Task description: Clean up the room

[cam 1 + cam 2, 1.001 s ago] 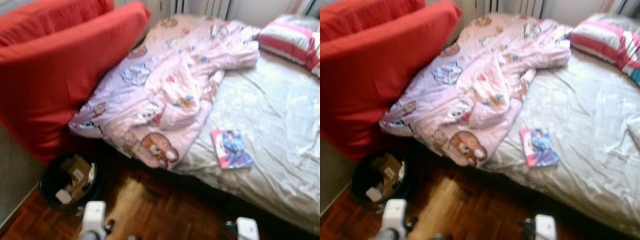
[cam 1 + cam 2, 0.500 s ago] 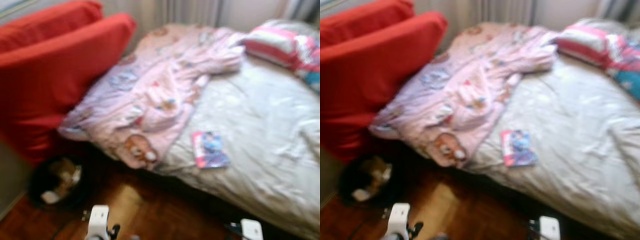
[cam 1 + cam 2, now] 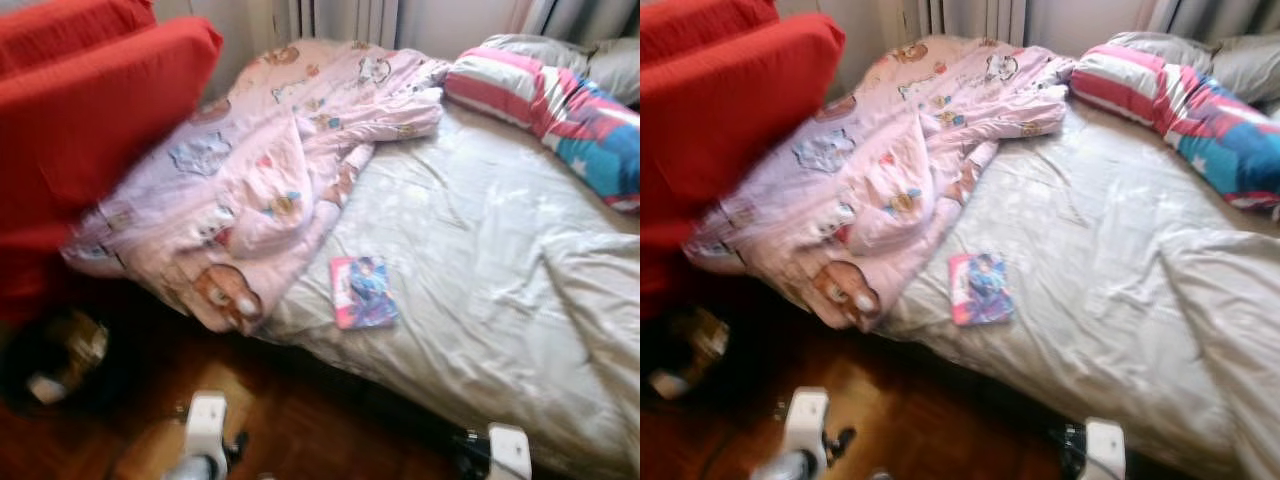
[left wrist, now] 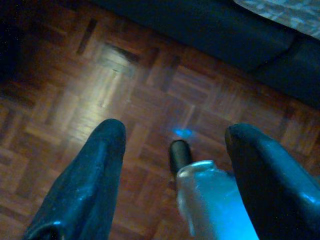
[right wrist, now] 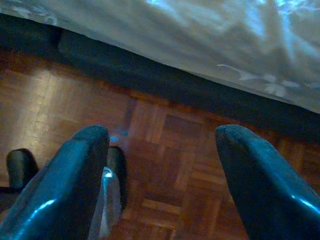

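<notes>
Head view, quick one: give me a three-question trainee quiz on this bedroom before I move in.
1. True or false: the book lies on the grey sheet, beside the pink quilt.
2. What stands at the bed's left? A) red sofa B) desk C) wardrobe
3. Fill in: both claws hang above the ____ floor.

Key: 1 true; 2 A; 3 wooden.

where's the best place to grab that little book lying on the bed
Probably the book's near short edge, facing the floor: it lies flat on the sheet close to the bed's edge, clear of the pink blanket. Come low from the floor side, one finger sliding underneath.
</notes>
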Tool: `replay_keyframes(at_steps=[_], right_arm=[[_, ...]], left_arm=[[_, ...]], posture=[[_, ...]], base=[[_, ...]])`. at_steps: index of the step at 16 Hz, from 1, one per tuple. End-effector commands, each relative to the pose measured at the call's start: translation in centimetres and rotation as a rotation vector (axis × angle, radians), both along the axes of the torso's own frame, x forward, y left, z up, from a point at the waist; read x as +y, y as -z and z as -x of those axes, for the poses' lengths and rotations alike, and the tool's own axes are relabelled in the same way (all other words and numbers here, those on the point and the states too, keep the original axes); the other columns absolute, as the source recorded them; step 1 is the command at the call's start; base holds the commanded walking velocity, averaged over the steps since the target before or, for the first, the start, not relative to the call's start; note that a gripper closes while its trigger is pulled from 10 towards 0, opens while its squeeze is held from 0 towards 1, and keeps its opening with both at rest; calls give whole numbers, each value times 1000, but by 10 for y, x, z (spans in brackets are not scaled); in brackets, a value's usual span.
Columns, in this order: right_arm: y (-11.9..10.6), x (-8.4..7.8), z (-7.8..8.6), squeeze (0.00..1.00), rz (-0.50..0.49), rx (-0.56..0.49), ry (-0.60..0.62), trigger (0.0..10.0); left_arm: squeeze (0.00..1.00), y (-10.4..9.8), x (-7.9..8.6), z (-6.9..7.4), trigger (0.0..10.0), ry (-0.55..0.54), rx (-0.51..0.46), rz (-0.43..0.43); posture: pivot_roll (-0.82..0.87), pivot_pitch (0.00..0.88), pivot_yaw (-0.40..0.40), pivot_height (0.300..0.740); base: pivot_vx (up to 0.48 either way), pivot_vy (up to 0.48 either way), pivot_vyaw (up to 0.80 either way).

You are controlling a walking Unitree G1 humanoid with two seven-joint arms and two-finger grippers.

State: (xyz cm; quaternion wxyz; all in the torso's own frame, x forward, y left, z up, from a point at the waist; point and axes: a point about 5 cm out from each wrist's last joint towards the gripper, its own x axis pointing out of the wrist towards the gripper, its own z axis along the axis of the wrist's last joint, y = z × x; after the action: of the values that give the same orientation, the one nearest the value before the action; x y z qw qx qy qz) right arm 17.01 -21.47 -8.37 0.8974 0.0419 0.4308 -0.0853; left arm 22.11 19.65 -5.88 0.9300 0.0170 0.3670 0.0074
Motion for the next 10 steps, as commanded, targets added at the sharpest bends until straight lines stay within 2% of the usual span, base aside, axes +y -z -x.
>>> replay_keyframes(at_steps=[1,2,6,10], right_arm=[[5,6,7,0,-20,33,2,10000],[7,6,12,0,-18,49,1,10000],[11,2,25,0,-3,78,-20,10000],[11,-5,30,0,5,80,-1,10000]], left_arm=[[0,7,2,10,10000,-15,47,0],[0,9,0,14,10000,-21,49,6],[0,15,1,27,10000,-25,70,7],[0,18,-5,31,10000,0,84,19]], posture=[[22,137,5,740],[22,127,1,740],[33,179,-12,740],[-7,180,-7,740]], base=[[0,-292,0],[0,-292,-438],[0,-292,-748],[0,-292,-716]])
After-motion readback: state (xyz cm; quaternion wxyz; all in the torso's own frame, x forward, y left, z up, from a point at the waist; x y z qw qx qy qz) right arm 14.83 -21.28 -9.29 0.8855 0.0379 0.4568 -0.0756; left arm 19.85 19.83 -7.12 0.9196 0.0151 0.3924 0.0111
